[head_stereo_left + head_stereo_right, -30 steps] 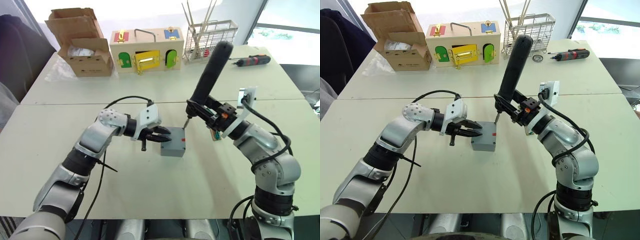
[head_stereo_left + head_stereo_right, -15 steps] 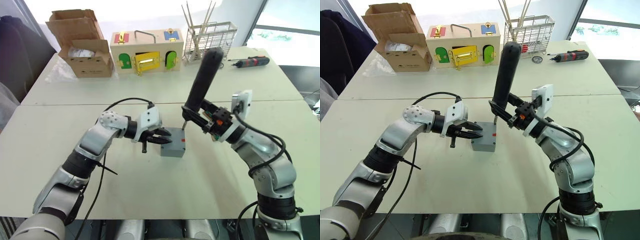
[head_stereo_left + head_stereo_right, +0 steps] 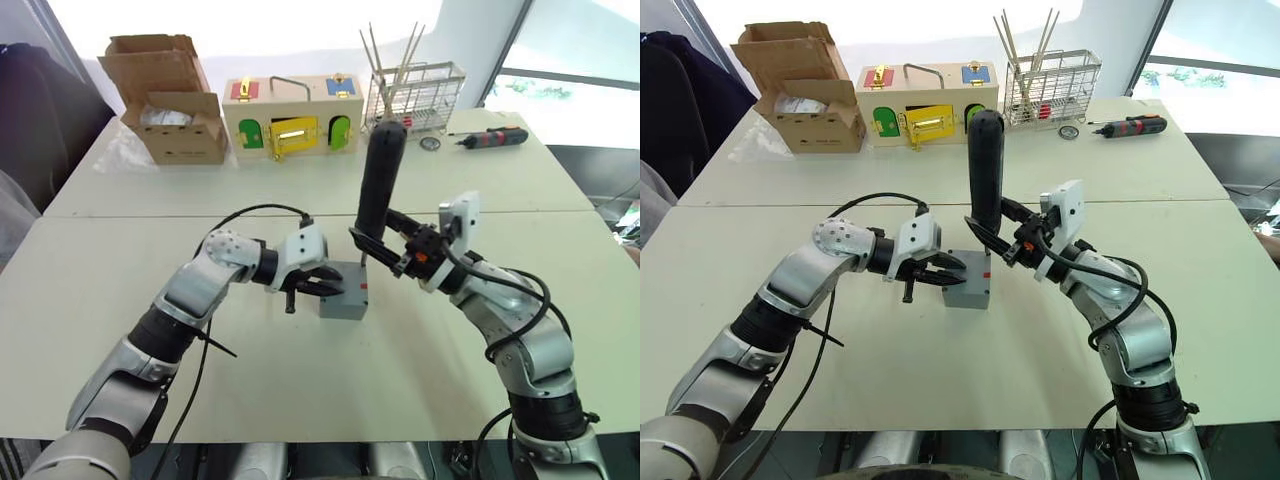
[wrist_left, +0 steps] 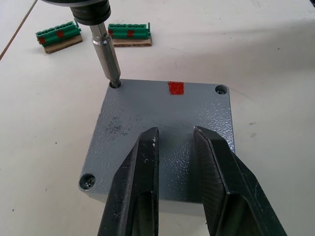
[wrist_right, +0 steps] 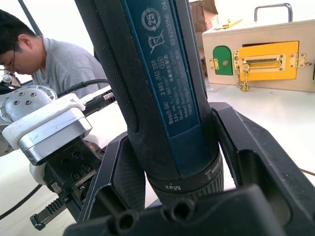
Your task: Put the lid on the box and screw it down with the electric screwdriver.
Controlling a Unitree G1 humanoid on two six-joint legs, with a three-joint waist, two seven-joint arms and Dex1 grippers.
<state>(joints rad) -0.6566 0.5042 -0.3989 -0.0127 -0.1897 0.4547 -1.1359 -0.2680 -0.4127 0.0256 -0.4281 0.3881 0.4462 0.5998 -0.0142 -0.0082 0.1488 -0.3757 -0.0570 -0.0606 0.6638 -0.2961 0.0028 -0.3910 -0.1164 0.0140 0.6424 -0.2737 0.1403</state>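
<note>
we see the lid (image 4: 162, 132) seated on the box (image 3: 343, 304), mid-table. the electric screwdriver (image 3: 377, 178) stands nearly upright, its bit in the lid's corner screw hole at the box's 1 o'clock. the right gripper (image 5: 172, 162) has its jaws clamped on the screwdriver's body. at the box's 9 o'clock, the left gripper (image 4: 174, 147) rests its fingertips on the lid, jaws slightly apart, holding nothing. two green terminal blocks (image 4: 93, 34) lie to the right of the box.

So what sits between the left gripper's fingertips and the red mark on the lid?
Nothing: in the left wrist view, bare grey lid runs from the left gripper to the red mark.
</note>
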